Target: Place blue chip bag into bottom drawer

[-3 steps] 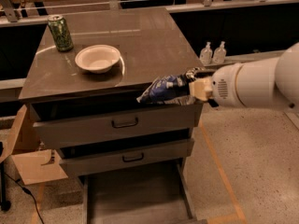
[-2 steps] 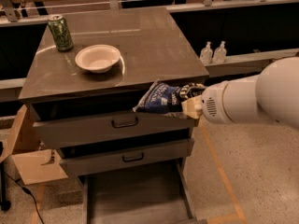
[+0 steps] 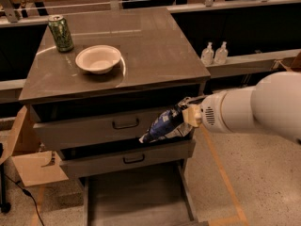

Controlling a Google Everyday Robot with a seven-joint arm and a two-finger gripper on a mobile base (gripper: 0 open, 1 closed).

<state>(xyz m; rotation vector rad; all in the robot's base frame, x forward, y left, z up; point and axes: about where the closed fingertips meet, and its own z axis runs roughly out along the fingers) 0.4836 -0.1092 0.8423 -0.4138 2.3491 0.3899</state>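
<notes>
Camera view, tool (image 3: pixel 181 113) clamping blue chip bag (image 3: pixel 162 125), lower than before, above bottom drawer (image 3: pixel 136 197)

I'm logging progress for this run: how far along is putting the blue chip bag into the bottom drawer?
Done: the bottom drawer stands pulled out, and the hand is shut on the blue chip bag. In hand: the bag hangs in the air in front of the two grey-fronted drawers, above the open tray. Left: lower it onto the tray floor and release.
</notes>
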